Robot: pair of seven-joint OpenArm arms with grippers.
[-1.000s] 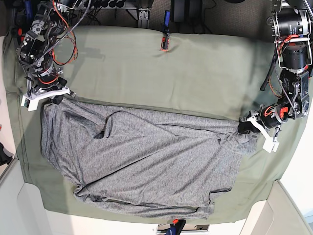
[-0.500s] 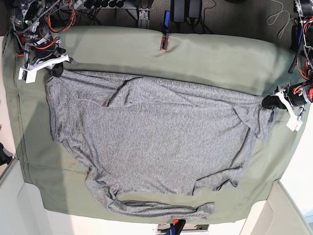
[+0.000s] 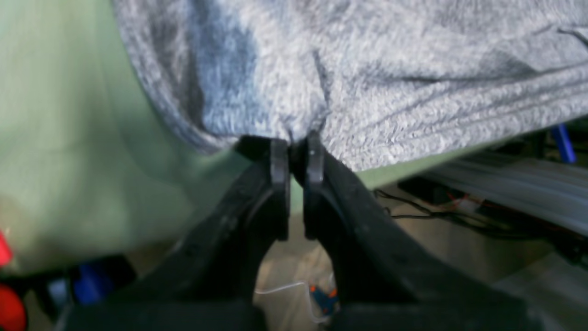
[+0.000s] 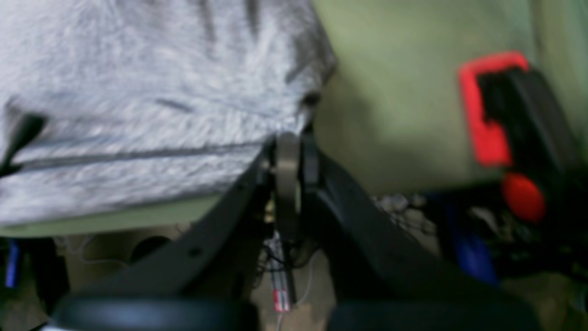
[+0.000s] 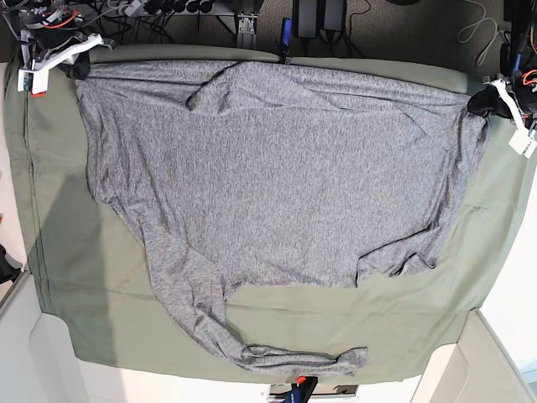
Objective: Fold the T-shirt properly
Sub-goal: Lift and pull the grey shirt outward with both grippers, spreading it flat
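Soft mottled grey knit, the T-shirt (image 5: 277,185), spread wide over the olive cloth (image 5: 75,277), reaching its far edge. One long sleeve trailing to the near edge. Left gripper (image 3: 296,154) and right gripper (image 4: 294,142) pinched tight on far shirt corners.

I'm looking at a robotics lab bench: an olive cloth (image 5: 252,319) covers the table, with loose cables (image 5: 159,10), power bricks (image 5: 319,15) and clamps (image 5: 285,38) along its back edge.
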